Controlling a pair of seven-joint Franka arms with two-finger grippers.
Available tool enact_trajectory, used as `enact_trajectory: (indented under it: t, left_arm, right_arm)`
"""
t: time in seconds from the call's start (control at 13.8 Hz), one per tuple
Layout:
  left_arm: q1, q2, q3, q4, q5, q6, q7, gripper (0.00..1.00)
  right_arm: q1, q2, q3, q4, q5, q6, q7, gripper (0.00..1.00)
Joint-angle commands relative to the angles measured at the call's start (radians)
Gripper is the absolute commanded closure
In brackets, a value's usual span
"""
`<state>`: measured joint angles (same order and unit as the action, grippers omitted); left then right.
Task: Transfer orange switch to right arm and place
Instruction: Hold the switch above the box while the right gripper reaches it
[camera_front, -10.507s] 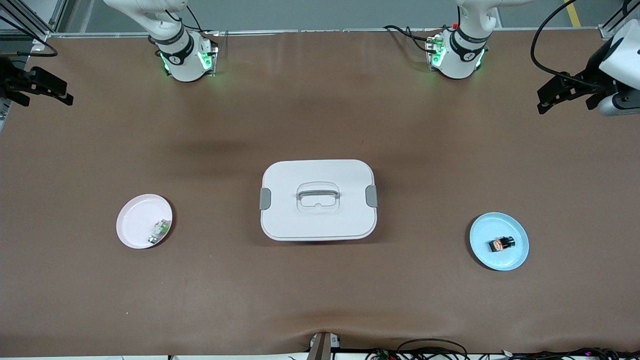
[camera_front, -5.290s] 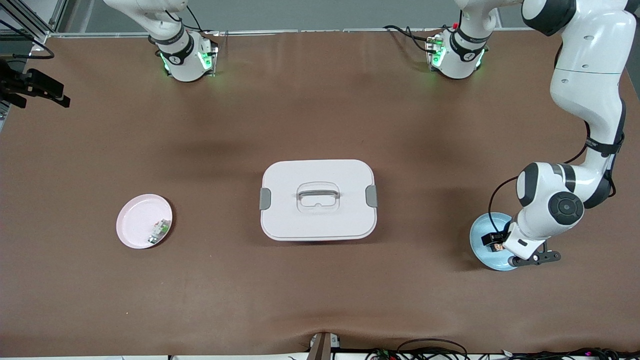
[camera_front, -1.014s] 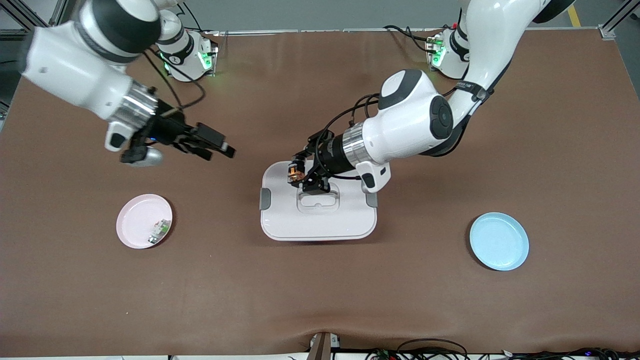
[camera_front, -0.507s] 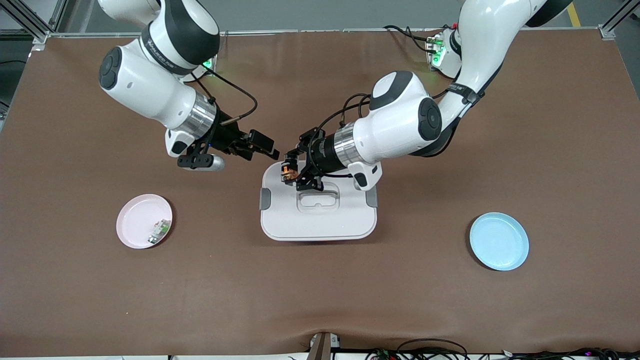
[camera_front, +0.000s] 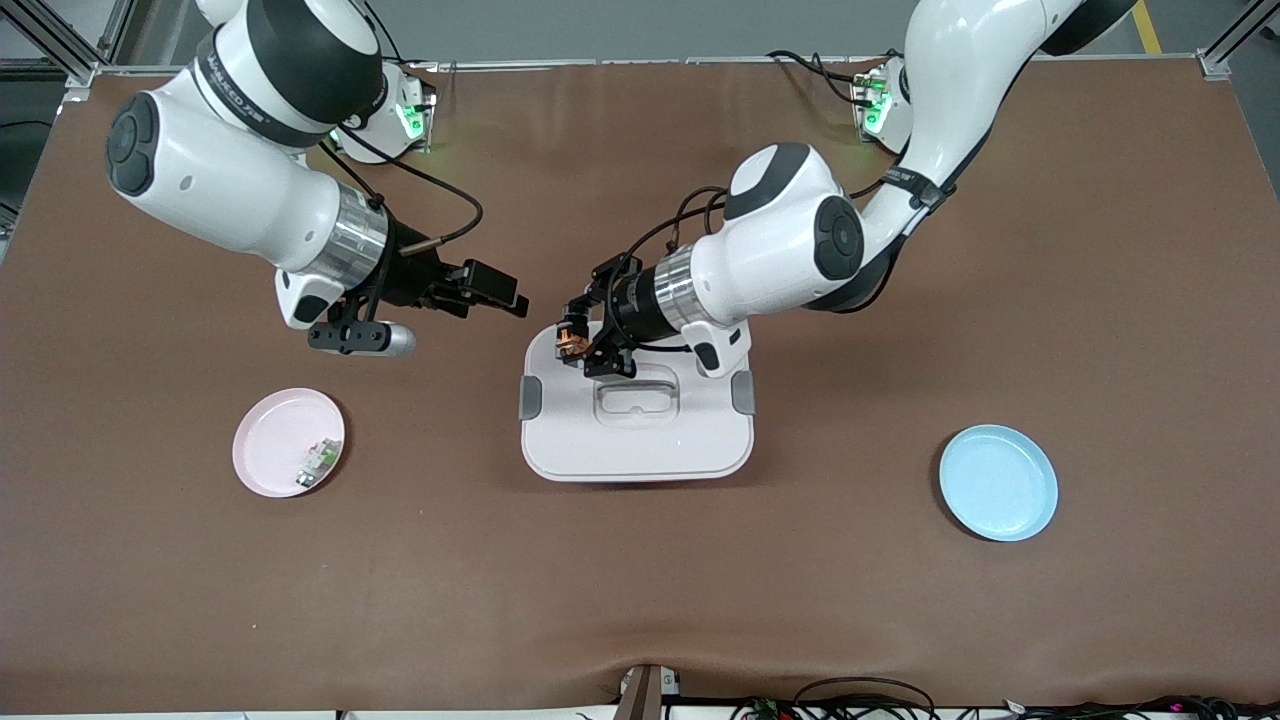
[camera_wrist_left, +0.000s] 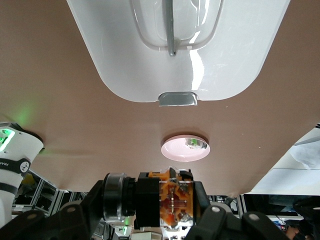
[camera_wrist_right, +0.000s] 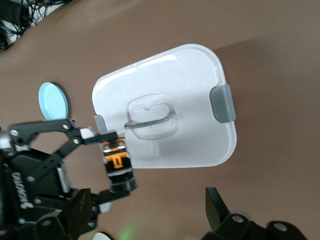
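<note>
Orange and black, the orange switch (camera_front: 573, 338) sits pinched in the left gripper (camera_front: 578, 342) at the centre of the front view, over the upper corner of the white lidded box (camera_front: 637, 425) toward the right arm's end. Just to its left in that frame, the right gripper (camera_front: 497, 290) hangs over bare brown table (camera_front: 640, 580) with its fingers spread apart, its tips near the switch but not touching it. A pink plate (camera_front: 270, 445) with a small greenish-white part (camera_front: 318, 460) lies at lower left, a bare blue plate (camera_front: 998, 483) at lower right.

Left wrist view: the switch (camera_wrist_left: 172, 202) fills the bottom centre, clamped between the fingers (camera_wrist_left: 212, 222); the box (camera_wrist_left: 150, 65) is at the top and the pink plate (camera_wrist_left: 172, 150) in the middle.

Right wrist view: the left gripper (camera_wrist_right: 112, 167) holds the switch (camera_wrist_right: 116, 161) at lower left, before the box (camera_wrist_right: 190, 80); one right finger (camera_wrist_right: 216, 206) shows at the bottom edge.
</note>
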<state>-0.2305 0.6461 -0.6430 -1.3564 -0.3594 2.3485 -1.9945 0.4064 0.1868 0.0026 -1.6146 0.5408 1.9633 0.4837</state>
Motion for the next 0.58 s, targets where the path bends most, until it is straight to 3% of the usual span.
enact_trajectory:
  t: [0.0, 0.51]
  left_arm:
    - [-0.071, 0.007, 0.055, 0.03, 0.033, 0.003, -0.004, 1.0]
    - [-0.082, 0.004, 0.068, 0.045, 0.028, 0.005, -0.012, 1.0]
  right_arm:
    - [0.0, 0.074, 0.008, 0.093, 0.011, 0.011, 0.078, 0.0]
    - [-0.006, 0.118, 0.007, 0.104, -0.002, 0.02, 0.033, 0.0]
